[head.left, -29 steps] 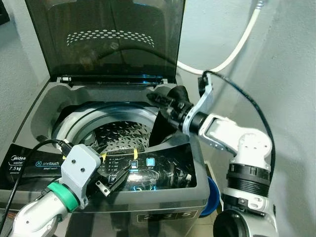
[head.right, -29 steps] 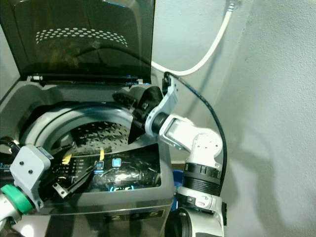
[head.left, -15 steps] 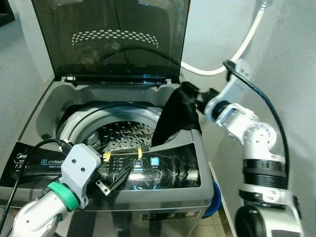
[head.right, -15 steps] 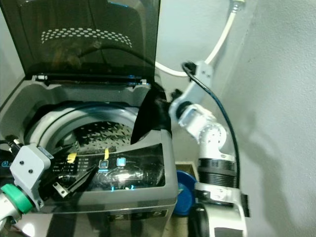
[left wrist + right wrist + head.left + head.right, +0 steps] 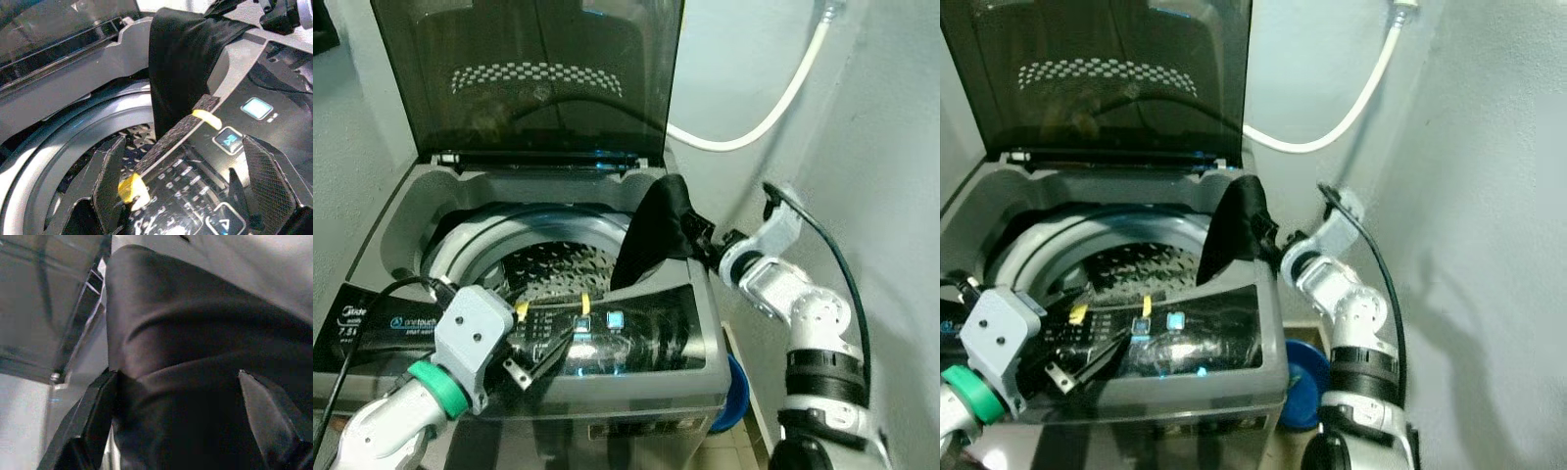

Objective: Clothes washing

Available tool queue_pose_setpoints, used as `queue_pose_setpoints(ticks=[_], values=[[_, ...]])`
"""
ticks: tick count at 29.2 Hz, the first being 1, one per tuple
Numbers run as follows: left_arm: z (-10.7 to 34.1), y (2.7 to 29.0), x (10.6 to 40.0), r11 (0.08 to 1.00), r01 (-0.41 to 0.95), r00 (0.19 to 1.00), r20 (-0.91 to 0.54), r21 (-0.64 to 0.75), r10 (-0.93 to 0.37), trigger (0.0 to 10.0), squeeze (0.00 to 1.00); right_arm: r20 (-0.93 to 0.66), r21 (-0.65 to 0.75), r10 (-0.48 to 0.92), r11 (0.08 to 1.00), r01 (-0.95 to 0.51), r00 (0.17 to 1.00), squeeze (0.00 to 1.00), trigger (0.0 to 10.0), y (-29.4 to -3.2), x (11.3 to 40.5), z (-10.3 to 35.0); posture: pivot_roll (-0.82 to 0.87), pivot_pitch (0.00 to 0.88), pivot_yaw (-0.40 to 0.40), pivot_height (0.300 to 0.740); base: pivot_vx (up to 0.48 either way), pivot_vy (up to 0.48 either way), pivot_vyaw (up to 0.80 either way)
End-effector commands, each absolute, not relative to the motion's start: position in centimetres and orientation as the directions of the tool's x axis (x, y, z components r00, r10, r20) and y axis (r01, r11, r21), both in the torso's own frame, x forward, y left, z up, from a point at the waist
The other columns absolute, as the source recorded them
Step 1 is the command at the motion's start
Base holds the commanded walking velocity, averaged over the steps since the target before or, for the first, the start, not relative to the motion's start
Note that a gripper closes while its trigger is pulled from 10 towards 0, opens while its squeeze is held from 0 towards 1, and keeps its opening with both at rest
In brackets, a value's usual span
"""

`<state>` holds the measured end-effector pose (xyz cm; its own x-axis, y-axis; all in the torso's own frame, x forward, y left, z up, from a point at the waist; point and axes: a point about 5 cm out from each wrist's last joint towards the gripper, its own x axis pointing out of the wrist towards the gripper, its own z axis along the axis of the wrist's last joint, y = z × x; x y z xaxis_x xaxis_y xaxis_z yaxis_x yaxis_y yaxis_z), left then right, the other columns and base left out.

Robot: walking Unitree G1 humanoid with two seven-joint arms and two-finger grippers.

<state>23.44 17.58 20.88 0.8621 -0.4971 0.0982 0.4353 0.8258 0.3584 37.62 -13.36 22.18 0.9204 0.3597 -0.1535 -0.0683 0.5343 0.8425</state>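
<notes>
Washing machine (image 5: 401,211) open, black garment (image 5: 656,235) draped over its right rim.
Its lid (image 5: 529,78) stands up so the drum (image 5: 553,269) can take the load; the cloth hangs half in. Right gripper (image 5: 707,242), fingers spread, rests against the cloth outside the tub, lower than 0.5 s ago. Left gripper (image 5: 540,360) hovers open over the control panel (image 5: 636,338).

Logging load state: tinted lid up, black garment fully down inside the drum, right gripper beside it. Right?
Not quite. The tinted washer lid is up, but the black garment hangs draped over the tub's right rim, not fully down inside the perforated steel drum. The right gripper is beside it. The left eye view shows it.
</notes>
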Motion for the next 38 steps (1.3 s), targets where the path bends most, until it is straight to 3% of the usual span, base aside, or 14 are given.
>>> queue_pose_setpoints(ticks=[1,6,19,22,25,31,32,34,35,36,37,38], values=[[20.7,17.4,23.4,0.815,0.450,0.854,0.090,0.364,-0.512,10.0,0.00,-0.246,0.870,0.436,0.493,-0.001,0.866,0.00,10.0,-11.8,37.2,20.4,0.12,0.057,0.040,0.740,0.000,0.000,0.00],[20.8,17.4,23.3,0.815,0.450,0.854,0.091,0.364,-0.512,10.0,0.00,-0.163,0.919,0.501,0.390,-0.054,0.850,0.00,10.0,-10.5,37.1,23.1,0.12,0.058,0.039,0.740,0.000,0.000,0.00],[20.7,17.5,23.3,0.817,0.447,0.856,0.091,0.364,-0.509,10.0,0.00,0.068,0.937,0.597,0.238,-0.257,0.799,0.00,10.0,-7.9,36.4,30.5,0.12,0.061,0.036,0.740,0.000,0.000,0.00],[20.7,17.5,23.3,0.818,0.446,0.857,0.091,0.364,-0.508,10.0,0.00,0.164,0.926,0.646,0.159,-0.342,0.745,0.00,10.0,-6.7,35.4,32.6,0.12,0.063,0.034,0.740,0.000,0.000,0.00],[20.7,17.4,23.3,0.819,0.444,0.858,0.091,0.363,-0.505,10.0,0.00,0.369,0.852,0.696,0.011,-0.523,0.616,0.00,10.0,-5.8,33.5,36.6,0.12,0.067,0.032,0.740,0.000,0.000,0.00],[20.7,17.4,23.3,0.820,0.443,0.859,0.091,0.362,-0.504,10.0,0.00,0.437,0.812,0.688,-0.026,-0.583,0.579,0.00,10.0,-6.4,33.0,38.0,0.12,0.069,0.031,0.740,0.000,0.000,0.00],[20.7,17.4,23.3,0.820,0.443,0.859,0.091,0.362,-0.504,10.0,0.00,0.390,0.821,0.654,0.073,-0.567,0.648,0.00,10.0,-7.4,34.0,37.5,0.12,0.069,0.032,0.740,0.000,0.000,0.00],[20.7,17.4,23.4,0.820,0.444,0.858,0.091,0.361,-0.505,10.0,0.00,0.184,0.764,0.487,0.475,-0.436,0.854,0.00,10.0,-10.3,36.8,34.4,0.12,0.068,0.032,0.740,0.000,0.000,0.00],[20.7,17.4,23.4,0.820,0.444,0.858,0.091,0.361,-0.505,10.0,0.00,0.184,0.764,0.487,0.475,-0.436,0.854,0.00,10.0,-10.3,36.8,34.4,0.12,0.068,0.032,0.740,0.000,0.000,0.00],[20.7,17.4,23.4,0.820,0.444,0.858,0.092,0.361,-0.505,10.0,0.00,0.126,0.691,0.398,0.622,-0.368,0.909,0.00,10.0,-11.6,37.6,33.2,0.12,0.068,0.032,0.740,0.000,0.000,0.00],[20.7,17.4,23.4,0.820,0.444,0.858,0.092,0.361,-0.505,10.0,0.00,0.126,0.691,0.398,0.622,-0.368,0.909,0.00,10.0,-11.6,37.6,33.2,0.12,0.068,0.032,0.740,0.000,0.000,0.00],[20.6,17.4,23.4,0.819,0.444,0.858,0.091,0.363,-0.506,10.0,0.00,0.084,0.584,0.248,0.773,-0.250,0.965,0.00,10.0,-13.6,38.5,31.1,0.12,0.068,0.033,0.740,0.000,0.000,0.00]])
